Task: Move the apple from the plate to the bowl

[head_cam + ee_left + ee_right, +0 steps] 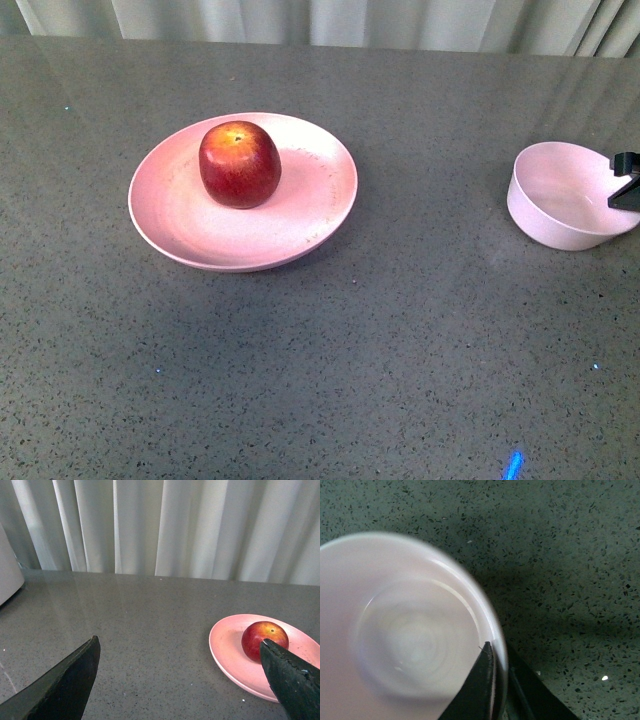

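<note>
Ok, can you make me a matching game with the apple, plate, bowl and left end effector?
Things:
1 apple
2 plate
3 bowl
4 left end effector

Descriptions:
A pale, deep, nothing inside
B black, open wide
C red, sitting on the plate
D pink, wide, shallow

Pairs: 1-C, 2-D, 3-A, 4-B

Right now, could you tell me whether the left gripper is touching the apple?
Apart. The front view shows the apple alone on the plate, with no gripper near it; the left gripper is open, short of it.
</note>
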